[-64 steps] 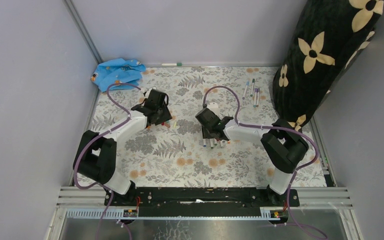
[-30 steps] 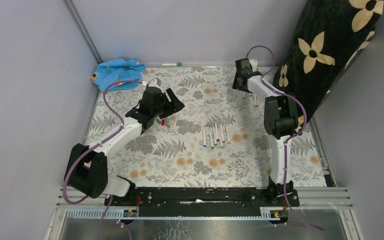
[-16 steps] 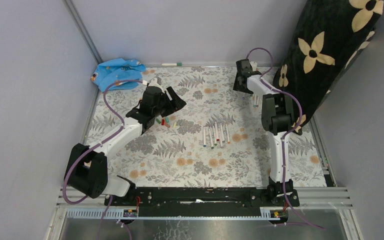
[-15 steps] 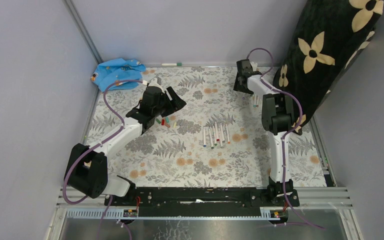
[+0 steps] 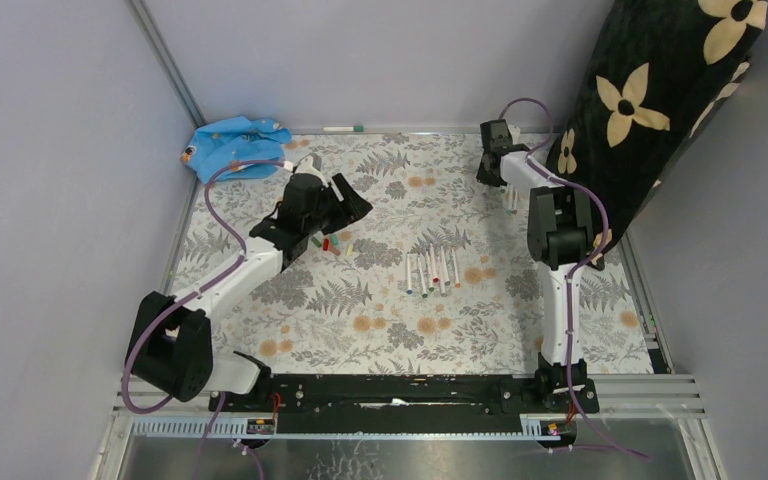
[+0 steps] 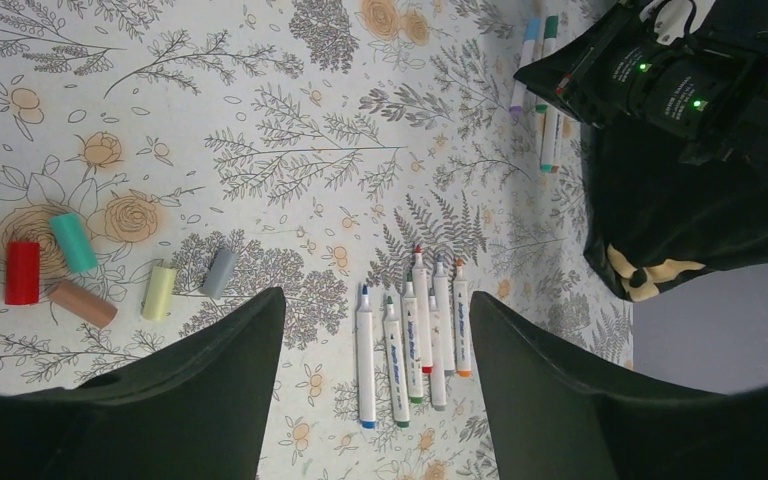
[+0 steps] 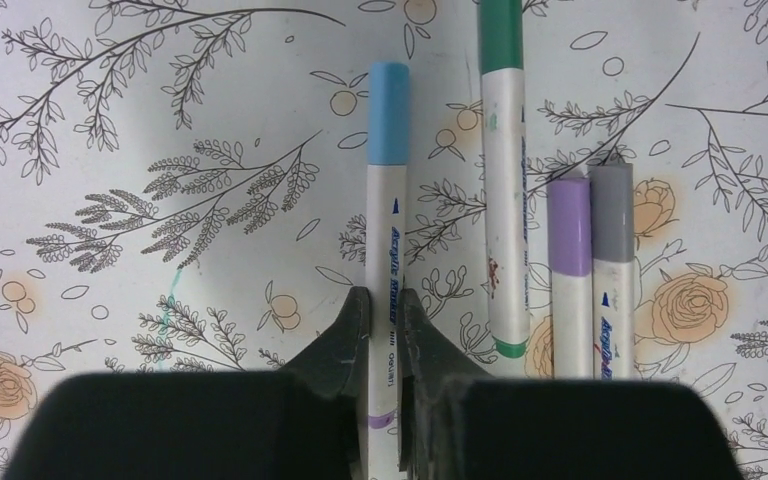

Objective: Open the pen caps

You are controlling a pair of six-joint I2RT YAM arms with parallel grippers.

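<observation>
Pinching the blue-capped pen (image 7: 388, 240) beside the green-capped pen (image 7: 505, 200), the right gripper (image 7: 380, 305) may slip along its smooth barrel; the left gripper (image 6: 375, 300) hangs spread.

Right end effector (image 7: 380, 300): pinching the white barrel of the light-blue-capped pen (image 7: 389, 200).
Green-capped pen (image 7: 505, 180): lying parallel, just beside it.
Purple-capped pen (image 7: 570, 280): lying against the grey-capped pen (image 7: 613, 280).
Bench (image 7: 160, 120): showing a floral print.

Blue print along the white barrel of the light-blue-capped pen (image 7: 388, 230) appears to read "Acrylic Marker"; the smaller dark characters below it are too small to make out. The grey-capped pen (image 7: 612, 280), right of it, shows the start of the same blue lettering.
</observation>
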